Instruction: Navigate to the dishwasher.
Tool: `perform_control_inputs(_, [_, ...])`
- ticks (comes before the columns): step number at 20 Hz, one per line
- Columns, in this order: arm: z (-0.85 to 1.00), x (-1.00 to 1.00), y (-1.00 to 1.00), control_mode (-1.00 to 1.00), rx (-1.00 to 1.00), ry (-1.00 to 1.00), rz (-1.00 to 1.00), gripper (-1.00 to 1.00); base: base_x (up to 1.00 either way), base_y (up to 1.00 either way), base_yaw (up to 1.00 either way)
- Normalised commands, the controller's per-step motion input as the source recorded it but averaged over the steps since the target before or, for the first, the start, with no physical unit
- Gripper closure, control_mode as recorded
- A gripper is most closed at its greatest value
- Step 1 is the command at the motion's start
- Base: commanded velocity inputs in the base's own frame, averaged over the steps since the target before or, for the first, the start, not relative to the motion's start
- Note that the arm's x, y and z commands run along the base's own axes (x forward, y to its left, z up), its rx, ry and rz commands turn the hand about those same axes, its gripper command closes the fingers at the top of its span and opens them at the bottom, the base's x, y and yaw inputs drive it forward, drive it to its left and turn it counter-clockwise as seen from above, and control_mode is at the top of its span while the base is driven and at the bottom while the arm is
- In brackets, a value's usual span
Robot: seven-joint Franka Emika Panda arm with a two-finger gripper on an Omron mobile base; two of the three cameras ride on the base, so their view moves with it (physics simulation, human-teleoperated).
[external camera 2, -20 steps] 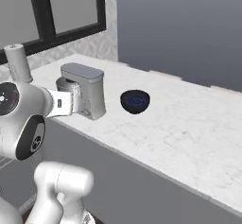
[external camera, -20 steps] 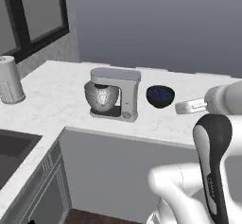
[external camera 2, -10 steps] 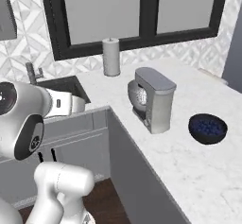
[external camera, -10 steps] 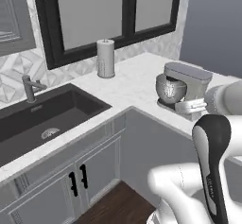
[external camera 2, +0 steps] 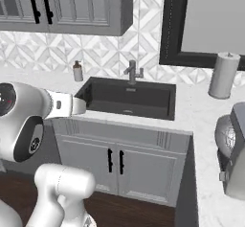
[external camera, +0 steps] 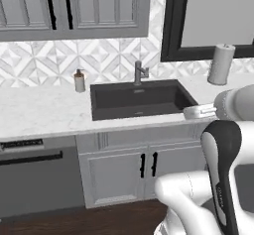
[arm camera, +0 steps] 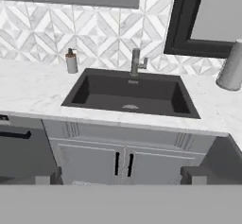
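Claw [arm camera: 120,178] tips rise dark at the bottom of the hand view, set well apart with nothing between them, so I judge the claw open and empty. Straight ahead of it are the sink cabinet doors [arm camera: 122,164] with their two vertical black handles, and above them the dark sink [arm camera: 130,95] set in the white counter [arm camera: 33,93], with the faucet [arm camera: 136,61] behind the basin.

To the left of the claw, beyond those doors, lies the dishwasher [external camera: 39,179]: a flat dark grey front under the counter, with a horizontal black bar handle and a narrow control strip along its top edge. Its handle runs parallel to the counter edge. In the hand view the dishwasher [arm camera: 21,154] is cut by the left border.

I judge that the base must go more to the left to face it. The wooden floor [external camera: 114,219] in front of the cabinets looks free for this.

Further out, a soap dispenser [external camera: 79,81] stands left of the sink, and a paper towel roll [external camera: 221,64] stands to the right, near the window [external camera: 213,18]. At the far right a stand mixer [external camera 2: 232,154] sits on the side counter.
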Motion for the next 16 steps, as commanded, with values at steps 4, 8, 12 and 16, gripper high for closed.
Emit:
perform_control_inputs(4, [0.0, 0.0, 0.0, 1.0, 0.0, 0.0, 0.0, -1.0, 0.16, 0.64, 0.68])
perform_control_inputs(8, [0.0, 0.0, 0.0, 1.0, 0.0, 0.0, 0.0, -1.0, 0.39, 1.0, 0.11])
perform_control_inputs(12, [0.0, 0.0, 0.0, 1.0, 0.0, 0.0, 0.0, -1.0, 0.79, 1.0, -0.09])
perform_control_inputs(16, [0.0, 0.0, 0.0, 1.0, 0.0, 0.0, 0.0, -1.0, 0.75, 1.0, -0.37])
